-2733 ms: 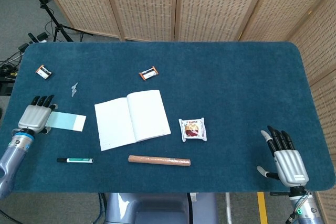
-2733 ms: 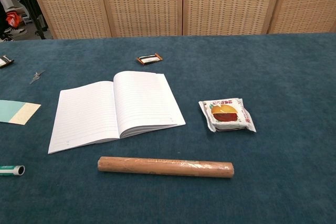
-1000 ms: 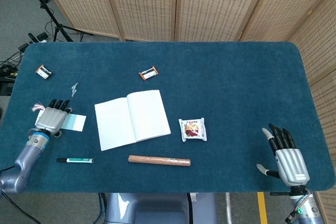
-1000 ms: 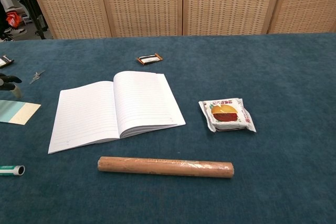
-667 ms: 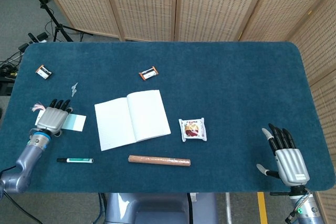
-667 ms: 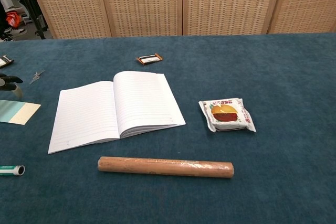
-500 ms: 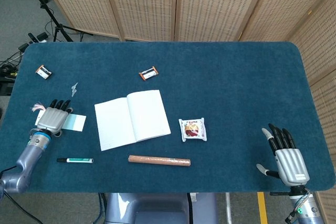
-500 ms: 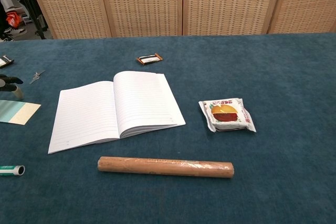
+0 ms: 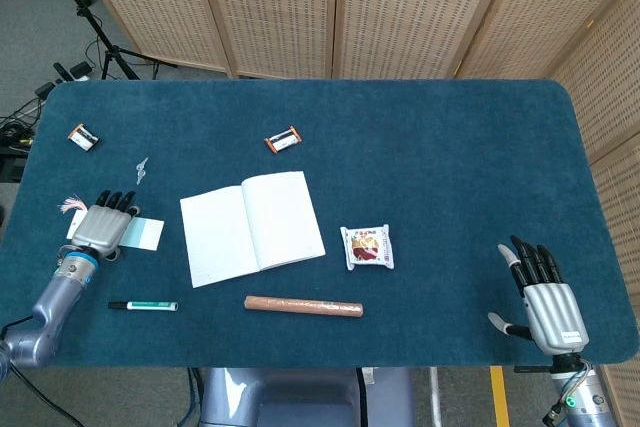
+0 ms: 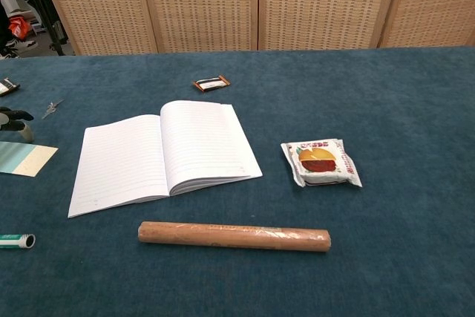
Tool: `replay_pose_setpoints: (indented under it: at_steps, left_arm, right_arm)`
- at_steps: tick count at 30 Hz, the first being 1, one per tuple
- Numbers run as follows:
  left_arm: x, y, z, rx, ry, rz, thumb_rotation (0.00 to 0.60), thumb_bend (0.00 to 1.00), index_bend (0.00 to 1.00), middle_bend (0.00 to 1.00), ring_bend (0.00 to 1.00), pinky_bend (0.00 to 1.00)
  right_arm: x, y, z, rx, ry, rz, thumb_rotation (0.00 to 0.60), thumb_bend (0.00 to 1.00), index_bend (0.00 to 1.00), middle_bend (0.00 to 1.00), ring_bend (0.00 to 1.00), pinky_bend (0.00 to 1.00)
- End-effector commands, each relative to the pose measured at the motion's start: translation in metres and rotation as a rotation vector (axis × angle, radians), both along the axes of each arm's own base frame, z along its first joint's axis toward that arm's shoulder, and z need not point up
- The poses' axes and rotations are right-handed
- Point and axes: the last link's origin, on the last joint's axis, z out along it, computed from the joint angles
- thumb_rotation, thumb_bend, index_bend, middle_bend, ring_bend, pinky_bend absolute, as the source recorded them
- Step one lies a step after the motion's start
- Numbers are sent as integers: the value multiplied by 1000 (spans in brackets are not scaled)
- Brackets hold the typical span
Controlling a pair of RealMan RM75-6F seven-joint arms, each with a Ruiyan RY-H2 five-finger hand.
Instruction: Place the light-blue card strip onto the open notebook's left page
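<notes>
The light-blue card strip with a cream end lies flat on the blue cloth, left of the open notebook. My left hand lies palm-down over the strip's left part, fingers straight and pointing away; both the strip's ends show. In the chest view the strip sits at the left edge, with a dark part of the left hand just behind it. The notebook's left page is bare. My right hand is held above the table's front right, fingers spread, holding nothing.
A snack packet lies right of the notebook and a brown roll in front of it. A green marker lies in front of the strip. A metal clip and two small orange-black packets lie further back.
Since the earliest frames my left hand has slid right over the card strip, covering more of it. Over the last second nothing has visibly moved.
</notes>
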Motion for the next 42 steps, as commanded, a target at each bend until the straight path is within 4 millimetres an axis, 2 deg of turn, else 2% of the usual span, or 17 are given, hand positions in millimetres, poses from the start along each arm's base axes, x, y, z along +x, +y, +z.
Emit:
replay_pose_setpoints:
  at_steps: [1,16,29,42]
  left_arm:
    - [0,0,0,0,0,-2,600,249,244,0,0,0]
    - [-1,-3,-2,-1,-2,5,600,259,296,0,0,0]
    - [-2,-3,-3,1,-3,8,600,313,312,0,0,0]
    - [0,-4,-2,6,-3,-2,600,324,314,0,0,0]
  right_arm:
    - [0,0,0,0,0,1,600,156,0,0,0,0]
    - [0,0,1,-3,-3,2,600,156,0,0,0,0]
    - [1,1,1,-3,-4,3,600,156,0,0,0,0]
    - [1,1,2,-4,-6,5,600,156,0,0,0,0]
